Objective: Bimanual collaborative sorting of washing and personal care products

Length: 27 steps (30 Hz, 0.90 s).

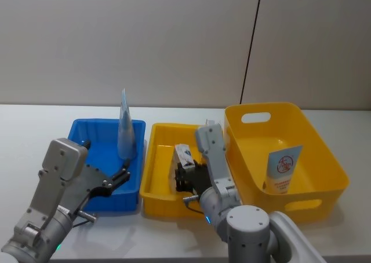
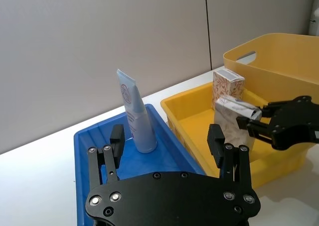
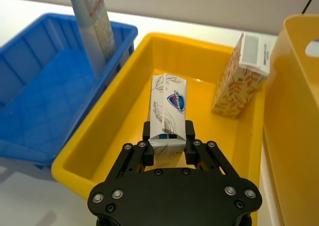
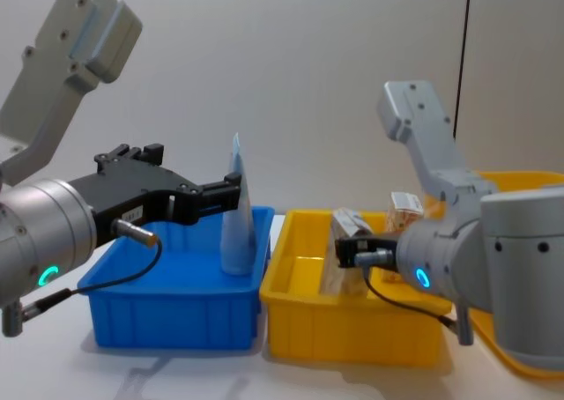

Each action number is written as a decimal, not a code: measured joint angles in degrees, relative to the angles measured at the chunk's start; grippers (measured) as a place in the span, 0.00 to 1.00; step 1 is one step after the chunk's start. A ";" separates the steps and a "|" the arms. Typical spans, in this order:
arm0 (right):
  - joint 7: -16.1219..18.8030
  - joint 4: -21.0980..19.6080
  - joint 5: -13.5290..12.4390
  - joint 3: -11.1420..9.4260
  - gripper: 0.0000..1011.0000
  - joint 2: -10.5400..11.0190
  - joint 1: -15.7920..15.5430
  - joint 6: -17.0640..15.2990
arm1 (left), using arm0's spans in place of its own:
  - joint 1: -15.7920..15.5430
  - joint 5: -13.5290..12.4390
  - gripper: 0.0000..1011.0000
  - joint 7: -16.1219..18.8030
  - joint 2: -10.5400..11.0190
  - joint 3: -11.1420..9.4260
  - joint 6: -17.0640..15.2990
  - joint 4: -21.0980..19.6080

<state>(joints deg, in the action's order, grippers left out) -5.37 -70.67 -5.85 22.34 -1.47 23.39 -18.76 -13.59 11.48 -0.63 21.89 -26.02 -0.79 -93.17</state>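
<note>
- Right wrist view: my right gripper (image 3: 168,145) pinches the whitish-blue cardboard carton (image 3: 168,114), tilted inside the shallow yellow plastic tray (image 3: 94,145), near the orange-patterned carton (image 3: 240,79).
- My left gripper (image 2: 167,149) hangs spread over the blue plastic bin (image 2: 84,145), where a pale blue squeeze tube (image 2: 135,117) stands upright.
- Another tube (image 1: 283,168) stands in the deep yellow plastic basket (image 1: 324,142).

Even, bright overhead light fills all views without harsh glare. Soft, faint shadows lie on the white matte tabletop (image 1: 324,240) at about 6 o'clock of the shallow blue plastic bin (image 4: 176,307). The black left gripper (image 2: 167,146) looms slightly soft close to its wrist camera.
</note>
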 joint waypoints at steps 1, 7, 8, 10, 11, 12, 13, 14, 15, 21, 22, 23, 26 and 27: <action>0.09 -0.18 0.05 0.00 0.30 0.07 -0.07 0.33 | 0.00 0.00 0.99 0.00 0.00 0.00 0.00 0.00; 0.87 -1.82 0.36 -0.13 0.30 0.75 -0.73 3.52 | 0.00 0.00 0.99 0.00 0.00 0.00 0.00 0.00; 0.92 -2.06 0.38 -0.18 0.30 0.83 -0.82 3.77 | 0.00 0.00 0.99 0.00 0.00 0.00 0.00 0.00; 1.22 -2.98 0.47 -0.35 0.30 1.12 -1.10 5.27 | 0.00 0.00 0.99 0.00 0.00 0.00 0.00 0.00; 1.33 -3.24 0.48 -0.42 0.30 1.21 -1.20 5.54 | 0.00 0.00 0.99 0.00 0.00 0.00 0.00 0.00; 1.45 -3.51 0.49 -0.49 0.30 1.31 -1.28 6.05 | 0.00 0.00 0.99 0.00 0.00 0.00 0.00 0.00; 1.53 -3.79 0.50 -0.56 0.30 1.40 -1.37 6.46 | 0.00 0.00 0.99 0.00 0.00 0.00 0.00 0.00; 1.70 -4.42 0.51 -0.74 0.30 1.56 -1.54 7.32 | 0.00 0.00 0.99 0.00 0.00 0.00 0.00 0.00; 1.78 -4.76 0.52 -0.83 0.30 1.65 -1.63 7.72 | 0.00 0.00 0.99 0.00 0.00 0.00 0.00 0.00; 2.25 -7.76 0.51 -1.98 0.30 2.43 -2.34 10.99 | 0.00 0.00 0.99 0.00 0.00 0.00 0.00 0.00; 2.31 -8.11 0.49 -2.12 0.30 2.52 -2.42 11.52 | 0.00 0.00 0.99 0.00 0.00 0.00 0.00 0.00; 2.38 -8.98 0.44 -2.52 0.30 2.74 -2.59 12.29 | 0.00 0.00 0.99 0.00 0.00 0.00 0.00 0.00; 2.44 -10.12 0.35 -3.13 0.30 3.05 -2.80 13.53 | 0.00 0.00 0.99 0.00 0.00 0.00 0.00 0.00; 2.46 -10.98 0.31 -3.63 0.30 3.29 -2.94 14.30 | 0.00 0.00 0.99 0.00 0.00 0.00 0.00 0.00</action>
<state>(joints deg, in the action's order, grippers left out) -2.92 -81.65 -5.54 18.71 1.82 20.45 -4.46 -13.59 11.48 -0.63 21.89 -26.02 -0.79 -93.18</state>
